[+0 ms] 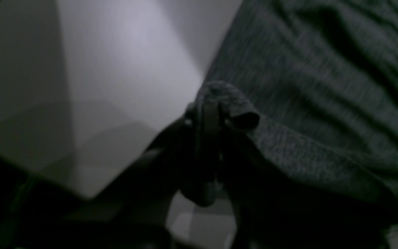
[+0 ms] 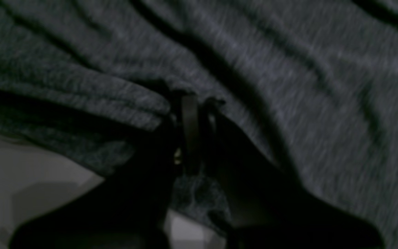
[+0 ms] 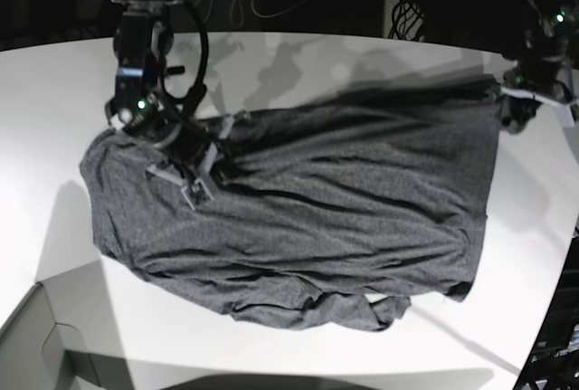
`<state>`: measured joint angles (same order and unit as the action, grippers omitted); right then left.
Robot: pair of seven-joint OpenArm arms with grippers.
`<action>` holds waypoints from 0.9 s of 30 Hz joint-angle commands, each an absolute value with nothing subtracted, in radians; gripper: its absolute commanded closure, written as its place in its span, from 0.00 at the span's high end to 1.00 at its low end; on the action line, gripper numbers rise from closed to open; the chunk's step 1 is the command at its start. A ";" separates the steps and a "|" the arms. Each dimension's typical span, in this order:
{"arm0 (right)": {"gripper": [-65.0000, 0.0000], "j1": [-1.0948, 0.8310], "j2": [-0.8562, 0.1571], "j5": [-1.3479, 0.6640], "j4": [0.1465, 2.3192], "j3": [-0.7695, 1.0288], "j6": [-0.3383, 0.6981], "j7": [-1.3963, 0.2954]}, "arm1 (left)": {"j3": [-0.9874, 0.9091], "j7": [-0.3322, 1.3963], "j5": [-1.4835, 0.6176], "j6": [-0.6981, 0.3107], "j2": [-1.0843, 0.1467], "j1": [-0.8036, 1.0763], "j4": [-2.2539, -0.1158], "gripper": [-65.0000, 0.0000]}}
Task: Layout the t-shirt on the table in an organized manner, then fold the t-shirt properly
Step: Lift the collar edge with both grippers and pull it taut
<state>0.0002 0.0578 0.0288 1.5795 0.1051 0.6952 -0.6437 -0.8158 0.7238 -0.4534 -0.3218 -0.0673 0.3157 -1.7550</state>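
On the white table, I hold the t-shirt stretched between both arms: left gripper and right gripper each pinched tight on an edge, apparently to spread it flat before folding.

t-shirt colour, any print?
Dark charcoal heather-grey t-shirt, no print visible; base view shows it best.
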 commanded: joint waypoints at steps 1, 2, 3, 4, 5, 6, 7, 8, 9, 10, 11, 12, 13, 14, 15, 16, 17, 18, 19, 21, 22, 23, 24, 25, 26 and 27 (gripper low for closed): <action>0.00 0.028 0.056 0.019 1.581 0.105 0.698 -0.625 | -0.822 0.707 -0.455 -0.321 -0.079 0.309 -1.750 0.00; 0.00 0.039 0.056 0.019 1.567 0.105 0.698 -0.625 | -0.822 0.704 -0.455 -0.321 -0.079 0.302 -1.732 0.00; 0.00 0.048 0.056 0.019 1.557 0.105 0.698 -0.625 | -0.822 0.704 -0.455 -0.321 -0.079 0.289 -1.715 0.00; 0.00 0.054 0.056 0.019 1.547 0.105 0.698 -0.625 | -0.822 0.707 -0.455 -0.321 -0.079 0.282 -1.702 0.00; 0.00 0.058 0.056 0.019 1.537 0.105 0.698 -0.625 | -0.822 0.707 -0.455 -0.321 -0.079 0.277 -1.692 0.00; 0.00 0.061 0.056 0.019 1.527 0.105 0.698 -0.622 | -0.822 0.707 -0.455 -0.321 -0.079 0.275 -1.679 0.00; 0.00 0.067 0.056 0.019 1.515 0.104 0.698 -0.621 | -0.822 0.707 -0.455 -0.321 -0.079 0.274 -1.670 0.00; 0.00 0.074 0.056 0.019 1.504 0.104 0.698 -0.622 | -0.822 0.705 -0.455 -0.321 -0.079 0.274 -1.661 0.00; 0.00 0.077 0.056 0.019 1.494 0.104 0.698 -0.622 | -0.822 0.704 -0.455 -0.321 -0.079 0.274 -1.659 0.00; 0.00 0.079 0.056 0.019 1.484 0.104 0.698 -0.621 | -0.822 0.704 -0.455 -0.321 -0.079 0.274 -1.650 0.00; 0.00 0.081 0.053 0.019 1.481 0.104 0.698 -0.621 | -0.822 0.704 -0.455 -0.321 -0.079 0.274 -1.635 0.01; 0.00 0.081 0.050 0.019 1.481 0.104 0.698 -0.619 | -0.822 0.704 -0.455 -0.321 -0.079 0.274 -1.620 0.01; 0.00 0.081 0.050 0.019 1.481 0.096 0.698 -0.619 | -0.822 0.702 -0.455 -0.321 -0.079 0.272 -1.606 0.01; 0.00 0.081 0.048 0.019 1.481 0.087 0.698 -0.619 | -0.822 0.702 -0.455 -0.321 -0.079 0.271 -1.596 0.01; 0.00 0.081 0.047 0.021 1.481 0.076 0.698 -0.619 | -0.822 0.704 -0.455 -0.321 -0.079 0.260 -1.590 0.01; 0.00 0.081 0.041 0.021 1.481 0.071 0.698 -0.619 | -0.822 0.708 -0.455 -0.321 -0.079 0.255 -1.589 0.01; 0.00 0.081 0.033 0.021 1.481 0.068 0.698 -0.619 | -0.822 0.708 -0.455 -0.321 -0.079 0.255 -1.589 0.01; 0.00 0.081 0.031 0.021 1.481 0.061 0.698 -0.619 | -0.822 0.708 -0.455 -0.321 -0.079 0.259 -1.592 0.03; 0.00 0.081 0.030 0.021 1.483 0.054 0.698 -0.619 | -0.822 0.708 -0.455 -0.321 -0.079 0.262 -1.600 0.06; 0.00 0.079 0.030 0.021 1.483 0.051 0.698 -0.619 | -0.823 0.710 -0.458 -0.321 -0.079 0.265 -1.603 0.19; 0.00 0.079 0.030 0.021 1.483 0.051 0.698 -0.621 | -0.823 0.710 -0.456 -0.320 -0.079 0.266 -1.604 0.28; 0.00 0.079 0.028 0.021 1.483 0.051 0.698 -0.621 | -0.823 0.710 -0.456 -0.320 -0.079 0.272 -1.604 0.37; 0.00 0.079 0.028 0.021 1.484 0.051 0.698 -0.621 | -0.823 0.710 -0.456 -0.320 -0.079 0.280 -1.604 0.44; 0.00 0.079 0.028 0.021 1.486 0.051 0.698 -0.621 | -0.823 0.710 -0.458 -0.320 -0.079 0.285 -1.607 0.50; 0.00 0.079 0.028 0.021 1.488 0.051 0.698 -0.622 | -0.825 0.710 -0.456 -0.320 -0.079 0.286 -1.613 0.53; 0.00 0.079 0.028 0.021 1.488 0.051 0.698 -0.622 | -0.832 0.710 -0.456 -0.320 -0.079 0.286 -1.620 0.55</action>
<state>0.0605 0.0280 0.0334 1.4670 0.0536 0.6952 -0.6437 -0.8257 0.7341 -0.4450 -0.3176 -0.0654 0.2882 -1.5944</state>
